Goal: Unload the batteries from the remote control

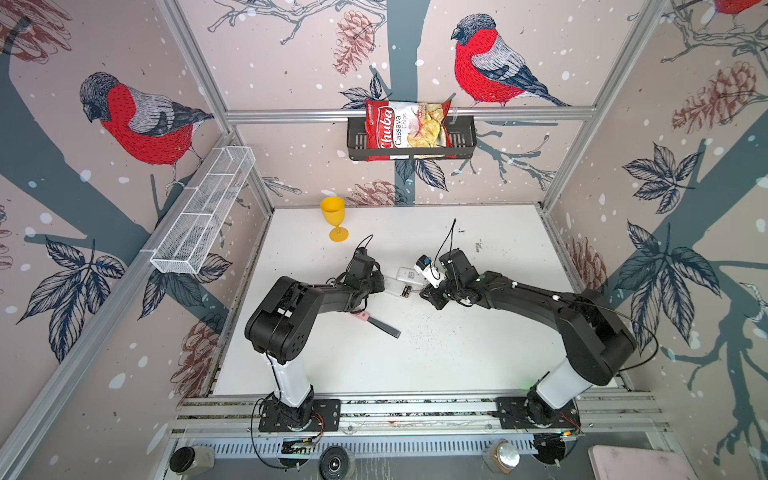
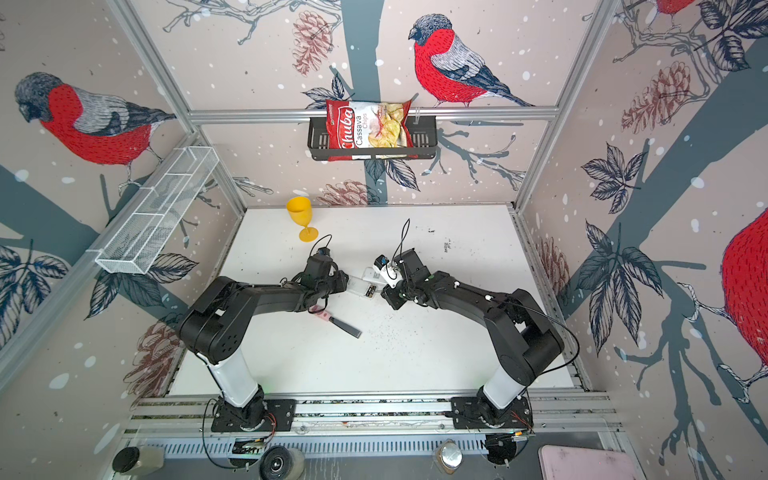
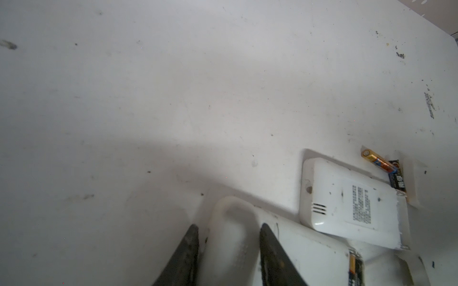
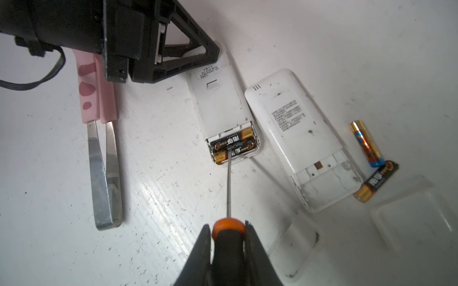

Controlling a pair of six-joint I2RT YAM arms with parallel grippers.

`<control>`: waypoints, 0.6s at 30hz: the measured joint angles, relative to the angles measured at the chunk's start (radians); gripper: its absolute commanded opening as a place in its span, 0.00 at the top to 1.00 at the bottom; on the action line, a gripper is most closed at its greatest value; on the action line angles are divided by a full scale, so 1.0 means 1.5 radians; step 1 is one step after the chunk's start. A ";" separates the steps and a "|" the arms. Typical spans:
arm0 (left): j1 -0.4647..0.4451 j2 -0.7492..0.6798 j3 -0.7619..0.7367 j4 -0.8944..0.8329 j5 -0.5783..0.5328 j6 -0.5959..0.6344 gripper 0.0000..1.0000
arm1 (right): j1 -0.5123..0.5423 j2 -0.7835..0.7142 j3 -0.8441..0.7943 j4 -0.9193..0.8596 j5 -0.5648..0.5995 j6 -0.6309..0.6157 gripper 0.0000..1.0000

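Closest to the lens, right fingers [image 4: 198, 257] clenched on the black handle of an orange-and-black screwdriver [image 4: 229, 230], shaft angled toward a remote's open end.

Beneath everything, scuffed white worktop [image 1: 436, 353]. Mid-worktop between both arms, white remote control [image 4: 220, 104] lying back up, cover off. Left fingers [image 3: 272, 250] clamped across its left end, pinning it flat. Just beside it on the far side, second remote [image 4: 292, 123], same white, battery bay bare.

Near and slightly left of both, pink-handled tweezers [image 4: 104, 158], untouched. By the remotes' open ends, two clear plastic pieces [image 4: 416, 208] lying flat, probably the removed covers.

Smallest of all, the batteries [image 4: 231, 144]. Two still seated side by side in the held remote's bay, screwdriver tip set at the seam between them. Two loose batteries [image 4: 365, 141] on the worktop just beyond the emptied remote, ends meeting.

Judged roughly halfway: one remote emptied, the other opened but still loaded. Left to do: lever out both remaining cells and lay them on the worktop.
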 measured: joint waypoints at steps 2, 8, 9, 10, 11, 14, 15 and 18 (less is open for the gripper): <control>0.000 0.000 -0.001 0.001 0.000 0.000 0.61 | 0.000 0.002 0.000 0.000 0.000 0.000 1.00; 0.000 0.001 -0.001 0.003 -0.001 0.000 0.62 | 0.002 0.005 0.003 -0.005 0.006 -0.002 1.00; 0.000 0.001 -0.001 0.003 -0.001 0.000 0.62 | 0.002 0.005 0.003 -0.005 0.006 -0.002 1.00; 0.000 0.001 -0.001 0.003 -0.001 0.000 0.62 | 0.002 0.005 0.003 -0.005 0.006 -0.002 1.00; 0.000 0.001 -0.001 0.003 -0.001 0.000 0.62 | 0.002 0.006 0.003 -0.006 0.008 -0.002 1.00; 0.000 0.001 -0.001 0.003 -0.001 0.000 0.62 | 0.002 0.014 0.010 -0.009 0.011 -0.003 1.00; 0.000 0.001 -0.001 0.003 -0.001 0.000 0.62 | 0.002 0.017 0.011 -0.010 0.011 -0.004 1.00; 0.000 0.001 -0.001 0.004 -0.002 0.000 0.62 | 0.003 0.019 0.014 -0.015 0.013 -0.004 1.00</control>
